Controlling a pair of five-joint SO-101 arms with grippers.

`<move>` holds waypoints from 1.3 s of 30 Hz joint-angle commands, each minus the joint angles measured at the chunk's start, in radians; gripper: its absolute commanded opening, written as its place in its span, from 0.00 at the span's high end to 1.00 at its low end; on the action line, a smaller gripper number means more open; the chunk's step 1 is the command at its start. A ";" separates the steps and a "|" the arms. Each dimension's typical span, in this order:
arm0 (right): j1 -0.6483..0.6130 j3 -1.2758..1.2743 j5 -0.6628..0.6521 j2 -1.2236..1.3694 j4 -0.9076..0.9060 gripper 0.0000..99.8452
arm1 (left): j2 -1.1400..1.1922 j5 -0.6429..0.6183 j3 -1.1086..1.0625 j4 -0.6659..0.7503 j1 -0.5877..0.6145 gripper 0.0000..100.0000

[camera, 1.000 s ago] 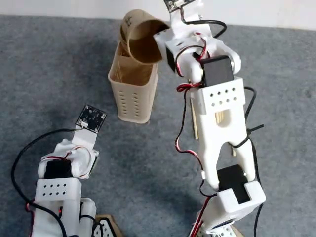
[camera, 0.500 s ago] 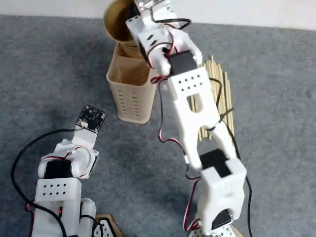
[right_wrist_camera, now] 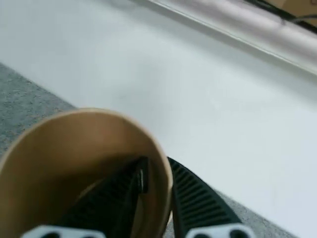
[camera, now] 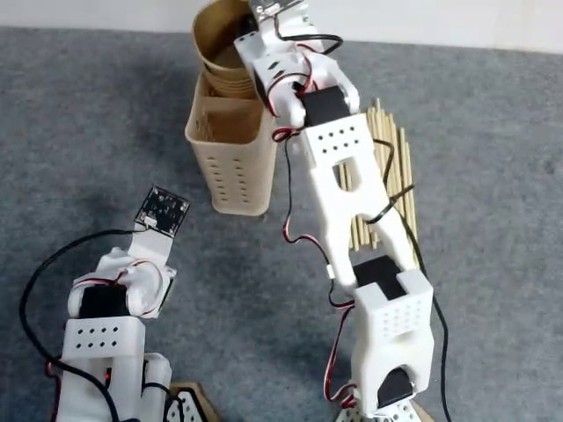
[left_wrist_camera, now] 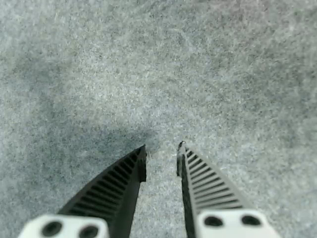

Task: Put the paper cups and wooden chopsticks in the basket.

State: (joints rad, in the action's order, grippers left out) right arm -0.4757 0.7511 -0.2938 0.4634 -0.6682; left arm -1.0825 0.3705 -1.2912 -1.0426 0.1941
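Grey carpet [camera: 493,114] across the whole floor, a white wall [camera: 457,22] along the far edge, and we pick it up on the left. The left gripper [left_wrist_camera: 161,159] is well short of the basket [camera: 233,180], pointing down at bare carpet. Its jaws are a narrow gap apart with nothing between them, so it is no part of the play right now. Across to the basket, which stands upright. Its near compartment looks empty, and at its far end there seem to be ridged rims of a stack [camera: 230,84] already nested, though that is hard to call. Right over that far end is the cup [camera: 215,35], mouth up. The right gripper [right_wrist_camera: 157,178] has it pinched by the wall, one finger inside and one outside. I judge this cup is on the brink of going in but not yet let go. Further right of the basket the chopsticks [camera: 398,167] lie in a loose bundle on the carpet, partly under the right arm, not one of them in the basket. So the cups are nearly done and the chopsticks are all left to do.
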 commanded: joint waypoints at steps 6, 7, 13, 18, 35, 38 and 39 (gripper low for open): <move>-0.013 0.058 0.003 -0.096 0.007 0.89 | -0.015 0.006 0.004 0.015 -0.016 0.86; -0.007 0.058 0.005 -0.096 -0.001 0.89 | -0.015 0.006 0.004 0.015 -0.016 0.86; 0.001 0.105 0.005 -0.096 -0.041 0.88 | -0.015 0.006 0.004 0.015 -0.016 0.86; 0.035 0.214 0.005 -0.096 -0.042 0.88 | -0.015 0.006 0.004 0.015 -0.018 0.86; 0.045 -0.016 0.005 0.059 -0.136 0.89 | -0.015 0.005 0.064 0.009 -0.027 0.86; 0.045 0.067 0.002 0.008 -0.211 0.89 | -0.015 0.005 0.163 0.009 0.016 0.86; 0.045 0.104 0.002 -0.018 -0.265 0.89 | -0.015 0.005 0.209 0.009 0.036 0.86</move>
State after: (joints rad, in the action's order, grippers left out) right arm -0.4342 0.7725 -0.2938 0.5247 -0.8401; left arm -1.0825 0.3705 -1.2052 -1.0426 0.1895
